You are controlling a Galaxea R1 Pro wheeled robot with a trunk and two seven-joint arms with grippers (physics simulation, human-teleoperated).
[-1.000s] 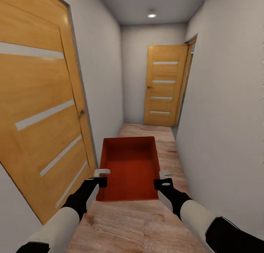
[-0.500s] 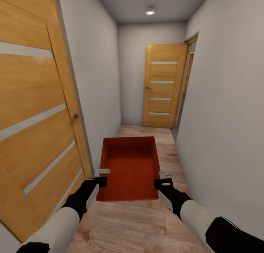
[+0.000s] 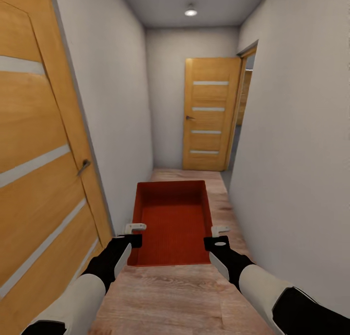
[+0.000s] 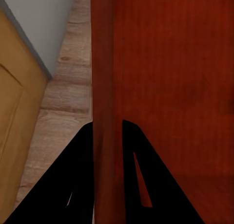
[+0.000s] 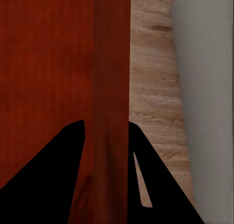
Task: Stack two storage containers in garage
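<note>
The left gripper [image 3: 134, 232] was clamped on the left wall of the storage container [image 3: 171, 221], and the left wrist view made it plain: the two dark fingers [image 4: 73, 175] sat one on each side of the red wall. Same deal with the right gripper [image 3: 218, 235], pinched on the right wall, its fingers [image 5: 53, 165] straddling the rim in the right wrist view. So the bin hung between both arms, held out in front of the robot over the light wood-plank hallway floor [image 3: 170, 296], open top up and roughly level (nothing inside it that could be seen).

What changed over the last second was the surroundings, not the grip. The big wooden door on the left [image 3: 34, 169] slid further out past the left edge and grew in the frame, and the far door [image 3: 209, 114] at the end of the hallway drifted a bit left. The bin and both arms sat in exactly the same spot in the head view throughout. That read as the base rolling forward and veering slightly, carrying the load along.

For the task, this looked like the transport leg: grey floor only beyond the doorway on the right, so the garage wasn't reached yet, and nothing was set down or stacked. There was an opening beside the far door on the right [image 3: 243, 106], possibly the way onward.
</note>
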